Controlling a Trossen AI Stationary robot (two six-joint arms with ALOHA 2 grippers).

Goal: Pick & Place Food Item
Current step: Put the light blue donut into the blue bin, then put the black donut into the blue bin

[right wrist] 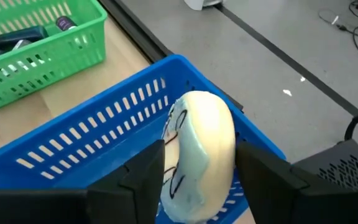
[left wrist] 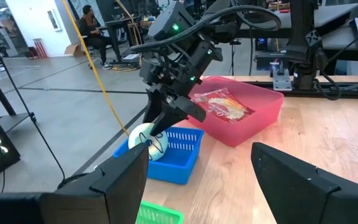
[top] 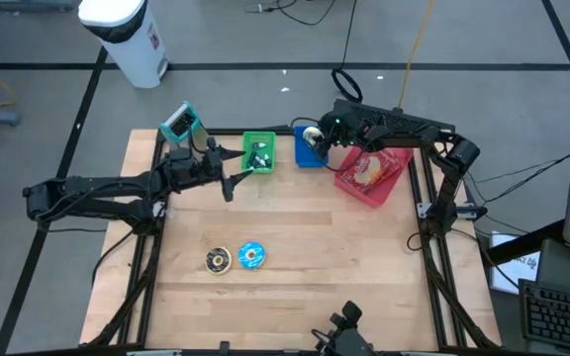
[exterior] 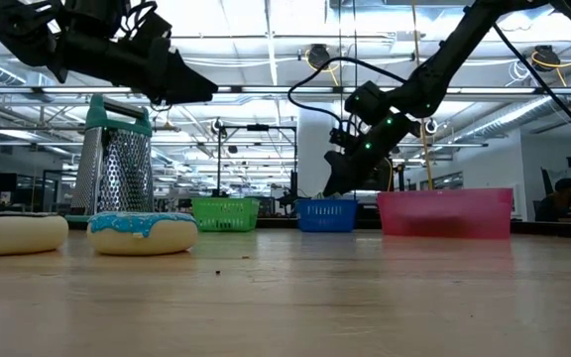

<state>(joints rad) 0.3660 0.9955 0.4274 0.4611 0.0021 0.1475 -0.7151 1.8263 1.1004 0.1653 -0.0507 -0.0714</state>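
The right claw (right wrist: 194, 171) hangs over the small blue slatted plastic basket (top: 309, 148) at about one o'clock on the light wooden worktop (top: 295, 247), its two dark fingers (right wrist: 143, 171) spread on either side of a pale cream iced doughnut with dark squiggle lines (right wrist: 199, 155), which stands on edge between them at the basket's rim; whether the pads touch it I cannot tell. The left claw (left wrist: 197, 171) is held above the worktop at about eleven o'clock, its fingers wide apart and holding nothing, pointing toward the small green slatted plastic basket (top: 258, 152). Nearest the front edge, at about seven o'clock, lie a round doughnut with pale and dark topping (top: 218, 260) and, just beside it to the right, a round doughnut with blue icing (top: 251, 255). Farther back, the green basket at twelve o'clock holds some small dark items, and the blue basket stands just right of it. At two o'clock sits a pink rectangular plastic tub (top: 372, 176) with a packet of food inside. A steel box grater with a teal handle (top: 180, 124) stands at the far left corner, about eleven o'clock. Beyond the worktop, on the floor, is a white bin (top: 127, 38).
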